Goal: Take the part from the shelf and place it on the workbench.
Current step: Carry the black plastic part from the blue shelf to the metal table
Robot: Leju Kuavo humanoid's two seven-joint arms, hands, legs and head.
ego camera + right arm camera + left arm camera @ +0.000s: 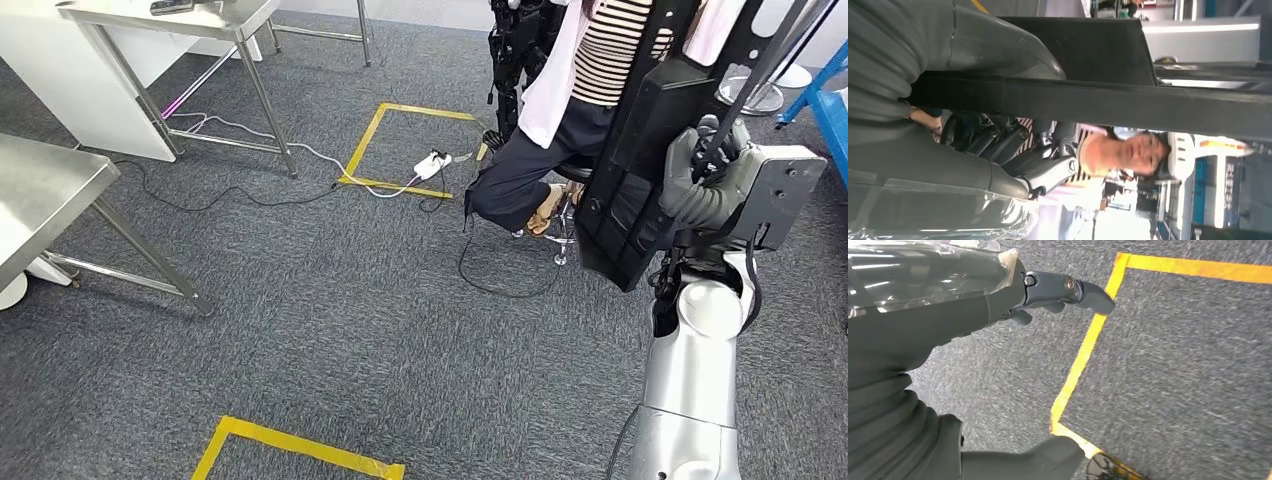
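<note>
- At the right side of the head view, the right hand [700,170] is gripping a large black part [660,130], its fingers wrapping round one of the part's bars.
- Raised above the carpeted floor [380,330], the part is hanging upright in front of a seated person [560,110] and is hiding much of that person.
- Close behind the right hand [1013,150], the wrist view is showing the dark fingers [1048,172] closing under a black bar of the part [1098,102].
- Over the carpet, the left hand [1048,292] is holding nothing, its fingers lying slightly apart above a yellow tape line [1083,355].
- Far left in the head view, two steel tables [50,190] are standing well apart from the part.
- Between the tables and the person, a white power strip [432,163] is lying inside a yellow tape square [400,145].
</note>
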